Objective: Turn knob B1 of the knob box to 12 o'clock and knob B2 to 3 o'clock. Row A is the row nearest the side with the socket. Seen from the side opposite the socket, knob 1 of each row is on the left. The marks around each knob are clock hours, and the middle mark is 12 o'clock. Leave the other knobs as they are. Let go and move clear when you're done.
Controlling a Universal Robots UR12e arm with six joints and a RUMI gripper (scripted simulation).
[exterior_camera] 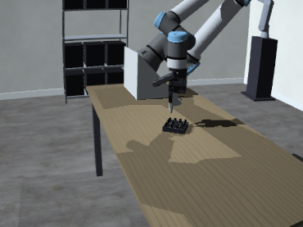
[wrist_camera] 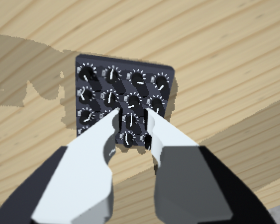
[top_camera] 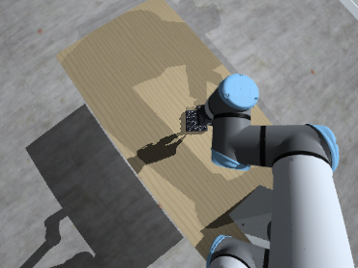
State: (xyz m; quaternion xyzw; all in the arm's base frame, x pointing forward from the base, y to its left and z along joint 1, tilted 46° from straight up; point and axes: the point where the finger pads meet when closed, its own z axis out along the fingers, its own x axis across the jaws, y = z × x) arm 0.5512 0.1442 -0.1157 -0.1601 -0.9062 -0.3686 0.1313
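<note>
The black knob box lies on the table, with a four-by-four grid of round black knobs. Each knob has a white pointer and a ring of white marks. In the wrist view, the far row's pointers differ from knob to knob. The socket cannot be made out, so I cannot tell which row is B. My gripper is above the box, its fingers a little apart with nothing held between them. The fingers cover part of the nearer rows in the wrist view. In the top view, the arm hides the fingertips.
The box lies on the wooden table. A pale upright block stands by the arm's base at the table's far end. A shelf rack with black bins and a dark pedestal stand beyond the table.
</note>
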